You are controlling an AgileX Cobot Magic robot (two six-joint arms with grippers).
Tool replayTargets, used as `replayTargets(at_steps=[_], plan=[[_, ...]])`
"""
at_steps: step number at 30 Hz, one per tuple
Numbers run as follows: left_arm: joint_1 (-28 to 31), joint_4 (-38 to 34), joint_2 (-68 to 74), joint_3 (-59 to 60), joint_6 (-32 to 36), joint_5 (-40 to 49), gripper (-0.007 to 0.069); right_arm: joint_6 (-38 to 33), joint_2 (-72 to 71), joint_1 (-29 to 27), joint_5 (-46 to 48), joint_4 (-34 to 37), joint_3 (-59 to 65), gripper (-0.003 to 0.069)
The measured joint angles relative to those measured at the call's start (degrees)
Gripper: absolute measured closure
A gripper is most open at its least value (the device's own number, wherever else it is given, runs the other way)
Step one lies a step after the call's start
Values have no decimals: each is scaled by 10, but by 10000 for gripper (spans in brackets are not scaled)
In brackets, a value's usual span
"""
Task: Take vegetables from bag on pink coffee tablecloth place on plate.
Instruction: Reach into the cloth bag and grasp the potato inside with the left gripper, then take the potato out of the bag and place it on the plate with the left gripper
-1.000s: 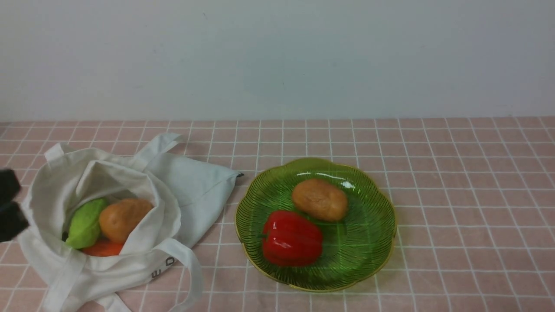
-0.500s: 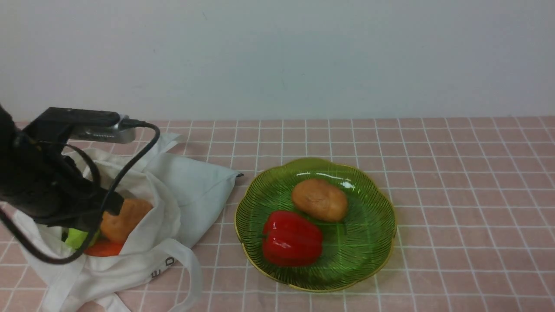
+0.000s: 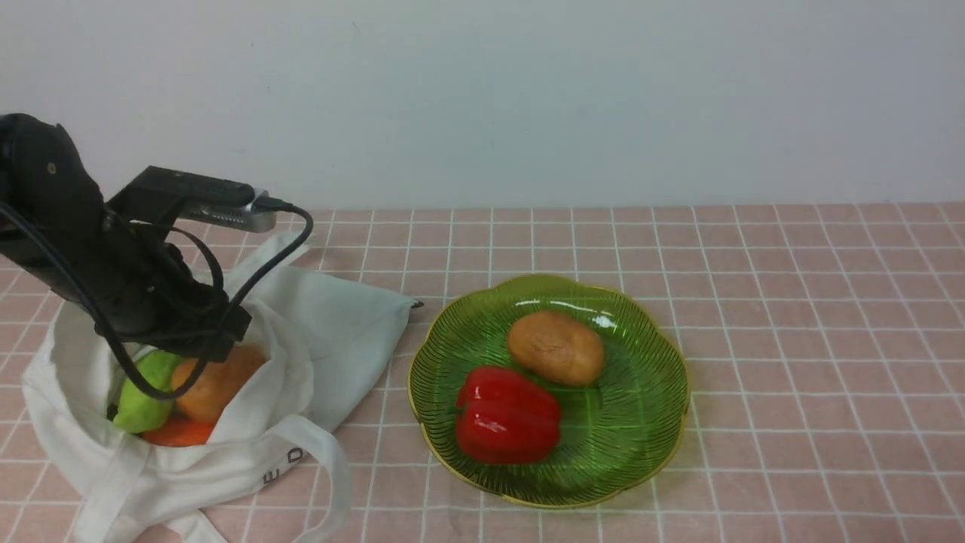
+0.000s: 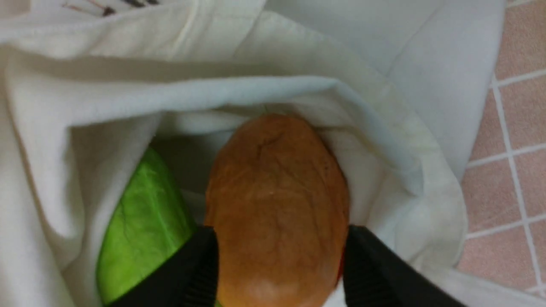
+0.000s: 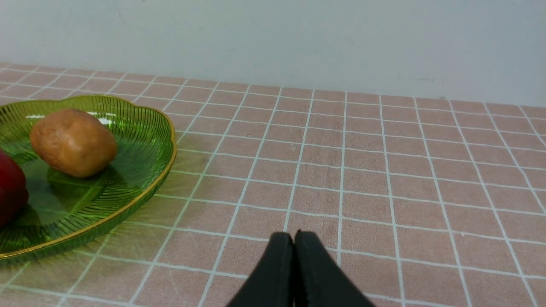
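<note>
The off-white bag [image 3: 332, 324] lies open at the left on the pink tablecloth [image 3: 791, 302]. In it are a tan potato [image 3: 219, 381], a lime-green piece [image 3: 143, 396] and an orange carrot [image 3: 177, 434]. My left gripper [image 3: 203, 353] reaches into the bag's mouth. In the left wrist view it [image 4: 281, 243] is open, with its black fingers [image 4: 200, 264] on either side of the potato [image 4: 277, 192] and the green piece [image 4: 145, 221] beside them. The green plate [image 3: 663, 422] holds a second potato [image 3: 556, 347] and a red pepper [image 3: 507, 415]. My right gripper [image 5: 293, 234] is shut and empty above the cloth, right of the plate [image 5: 140, 187].
The bag's strap handles [image 3: 324, 460] trail over the cloth toward the front edge. A pale wall [image 3: 528, 98] stands behind the table. Bare cloth lies to the right of the plate.
My left arm has come in from the left edge over the bag and now has its fingers at the potato. The vegetables and the plate have not moved.
</note>
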Motion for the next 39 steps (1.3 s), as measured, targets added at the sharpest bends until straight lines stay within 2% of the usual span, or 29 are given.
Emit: replayTargets(at_steps=[3, 7, 9, 12, 14, 22, 30, 34, 36, 38, 39], plan=[[0, 0, 20, 0, 1, -9, 106, 0, 0, 0, 0, 0, 0, 673], [0, 0, 40, 0, 2, -9, 69, 0, 0, 0, 0, 0, 0, 673], [0, 0, 51, 0, 2, -10, 79, 0, 0, 0, 0, 0, 0, 673], [0, 1, 56, 0, 2, -10, 164, 0, 0, 0, 0, 0, 0, 673], [0, 1, 56, 0, 4, -8, 191, 0, 0, 0, 0, 0, 0, 673], [0, 2, 21, -19, 6, 59, 195, 0, 0, 0, 0, 0, 0, 673], [-7, -12, -102, -37, 6, 145, 195, 0, 0, 0, 0, 0, 0, 673], [-55, -52, -163, -38, 13, 159, 195, 0, 0, 0, 0, 0, 0, 673], [-112, -92, -175, -38, 26, 142, 195, 0, 0, 0, 0, 0, 0, 673], [-143, -108, -173, -38, 31, 124, 195, 0, 0, 0, 0, 0, 0, 673], [-182, -125, -161, -38, 35, 95, 195, 0, 0, 0, 0, 0, 0, 673]])
